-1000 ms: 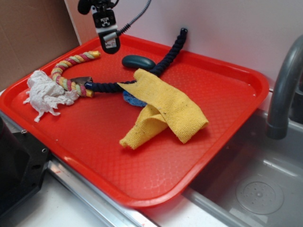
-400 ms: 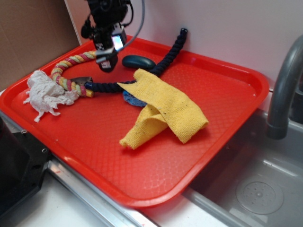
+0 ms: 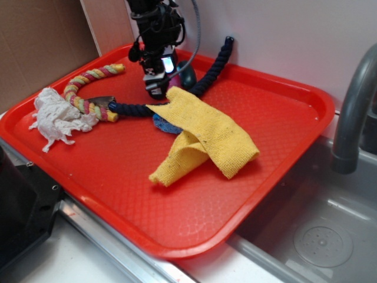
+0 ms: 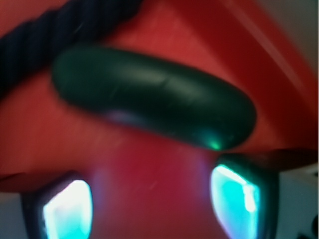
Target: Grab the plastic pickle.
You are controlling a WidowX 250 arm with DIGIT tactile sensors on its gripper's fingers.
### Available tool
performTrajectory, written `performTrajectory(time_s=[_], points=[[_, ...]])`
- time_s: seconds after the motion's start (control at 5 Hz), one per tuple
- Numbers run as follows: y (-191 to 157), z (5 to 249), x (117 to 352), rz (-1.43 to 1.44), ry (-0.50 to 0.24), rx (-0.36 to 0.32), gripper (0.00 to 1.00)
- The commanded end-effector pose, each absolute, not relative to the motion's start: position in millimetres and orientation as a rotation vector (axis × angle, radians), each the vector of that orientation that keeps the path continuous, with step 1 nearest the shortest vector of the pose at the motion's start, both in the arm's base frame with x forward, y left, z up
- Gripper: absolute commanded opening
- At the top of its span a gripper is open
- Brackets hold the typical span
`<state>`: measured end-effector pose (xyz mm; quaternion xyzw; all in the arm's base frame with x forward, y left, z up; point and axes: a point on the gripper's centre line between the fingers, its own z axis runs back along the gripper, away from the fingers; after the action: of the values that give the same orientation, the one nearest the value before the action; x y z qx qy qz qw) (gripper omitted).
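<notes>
- Plastic pickle [image 4: 154,102]: dark green, glossy, lying crosswise on the red tray [image 4: 149,179]; fills mid-frame.
- Navy rope [image 4: 55,37]: upper left of the pickle, just beside its left end.
- Jaws: both tips below the pickle, spread apart, with bare tray between.

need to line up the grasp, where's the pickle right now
In the wrist view the plastic pickle lies on the red tray just ahead of the open gripper, beside the navy rope.
</notes>
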<state>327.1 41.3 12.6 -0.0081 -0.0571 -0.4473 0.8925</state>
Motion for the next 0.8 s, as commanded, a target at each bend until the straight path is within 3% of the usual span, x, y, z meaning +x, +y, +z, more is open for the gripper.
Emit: performTrajectory(time_s=[0.0,0.2,0.6], points=[[10,79,319,-0.981,-0.195,0.032,1.0],[3,120,313,-0.938,-0.272,0.048,1.0],[1,94,327,-0.402,-0.267,-0.121,1.0]])
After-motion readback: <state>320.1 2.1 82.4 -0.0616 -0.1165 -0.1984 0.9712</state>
